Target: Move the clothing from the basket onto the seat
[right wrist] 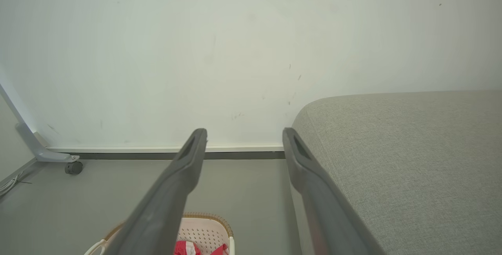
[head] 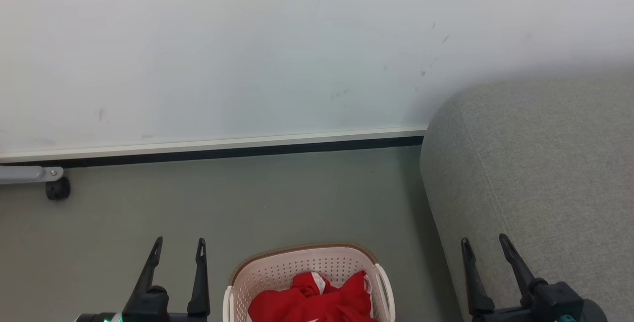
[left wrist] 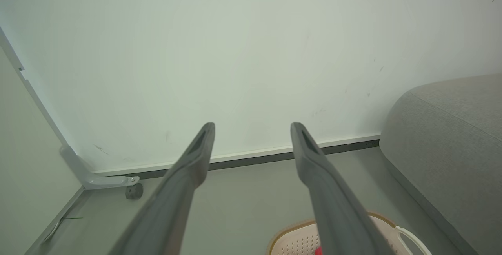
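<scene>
Red clothing [head: 317, 299] with white trim lies bunched inside the cream basket [head: 277, 272] with a brown rim, on the floor at the bottom centre of the head view. My left gripper [head: 179, 247] hangs open to the basket's left, nothing between its fingers. My right gripper [head: 485, 245] is open too, over the front edge of the light-grey seat [head: 545, 173] at the right. The left wrist view catches the basket's rim [left wrist: 290, 235] low down, and the right wrist view shows the basket [right wrist: 204, 231] with a bit of red clothing [right wrist: 188, 249].
A white wall [head: 247, 49] with a dark skirting strip runs behind the grey floor [head: 247, 203]. At the far left a grey metal leg with a black caster [head: 58, 188] stands by the wall. Bare floor lies between basket and wall.
</scene>
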You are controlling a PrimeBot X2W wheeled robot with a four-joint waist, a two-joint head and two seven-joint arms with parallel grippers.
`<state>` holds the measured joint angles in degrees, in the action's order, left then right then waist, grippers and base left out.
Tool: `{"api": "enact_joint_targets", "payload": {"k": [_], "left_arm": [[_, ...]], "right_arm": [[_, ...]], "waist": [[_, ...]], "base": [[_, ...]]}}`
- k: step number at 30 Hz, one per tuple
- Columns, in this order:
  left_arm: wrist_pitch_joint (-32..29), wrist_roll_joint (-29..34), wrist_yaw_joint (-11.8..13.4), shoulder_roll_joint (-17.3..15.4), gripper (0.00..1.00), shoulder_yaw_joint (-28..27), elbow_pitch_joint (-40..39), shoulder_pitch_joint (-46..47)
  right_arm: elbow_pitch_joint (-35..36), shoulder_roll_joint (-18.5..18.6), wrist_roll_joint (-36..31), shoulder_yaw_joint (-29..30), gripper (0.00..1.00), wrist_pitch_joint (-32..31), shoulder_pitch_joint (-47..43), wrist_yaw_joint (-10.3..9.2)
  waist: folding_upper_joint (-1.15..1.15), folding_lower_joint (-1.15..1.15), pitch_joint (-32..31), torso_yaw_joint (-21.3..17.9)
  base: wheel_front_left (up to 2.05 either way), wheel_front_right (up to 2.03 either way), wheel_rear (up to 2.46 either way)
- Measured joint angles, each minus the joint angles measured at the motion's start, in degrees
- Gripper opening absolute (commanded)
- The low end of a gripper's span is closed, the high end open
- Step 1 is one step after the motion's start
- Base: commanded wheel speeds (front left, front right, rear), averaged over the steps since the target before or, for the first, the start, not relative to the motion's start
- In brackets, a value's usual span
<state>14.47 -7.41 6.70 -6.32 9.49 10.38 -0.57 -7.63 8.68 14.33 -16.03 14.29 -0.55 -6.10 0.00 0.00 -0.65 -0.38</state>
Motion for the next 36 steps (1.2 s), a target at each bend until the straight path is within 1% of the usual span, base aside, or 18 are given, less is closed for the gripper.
{"api": "enact_joint_targets", "payload": {"k": [9,18,27,29,32,36], "left_arm": [[0.0,0.0,-0.2,0.0,1.00,-0.2,-0.4,-0.5],[0.0,0.2,-1.2,0.2,1.00,1.4,0.0,0.7],[0.0,2.2,-3.3,0.7,1.00,5.9,5.9,4.1],[0.0,3.1,-3.7,1.0,1.00,6.9,7.7,5.5],[0.0,3.5,-3.8,1.6,1.00,7.7,10.0,7.8],[-0.7,4.3,-4.8,2.0,1.00,9.9,12.9,11.8]], "right_arm": [[1.4,0.0,-0.2,0.9,1.00,0.0,-0.2,0.00],[3.8,0.5,-0.2,3.2,1.00,0.0,0.7,0.00],[7.0,2.6,-1.2,5.5,1.00,0.2,4.8,0.05],[7.9,3.1,-1.3,6.2,1.00,0.2,5.7,0.05],[9.4,3.4,-1.8,7.4,1.00,0.3,7.1,0.04],[11.5,4.0,-1.9,9.1,1.00,0.4,8.9,0.04]], "waist": [[0.00,0.00,1.8,0.0],[0.00,0.00,6.8,-0.2],[0.01,0.01,13.6,-1.4],[0.01,0.01,15.2,-1.8],[0.01,0.01,17.7,-2.6],[0.01,0.01,21.0,-3.6]], "base": [[0.00,0.00,0.00],[0.00,0.00,0.00],[0.00,0.00,0.00],[0.00,0.00,0.00],[0.00,0.00,0.00],[0.00,0.00,0.00]]}}
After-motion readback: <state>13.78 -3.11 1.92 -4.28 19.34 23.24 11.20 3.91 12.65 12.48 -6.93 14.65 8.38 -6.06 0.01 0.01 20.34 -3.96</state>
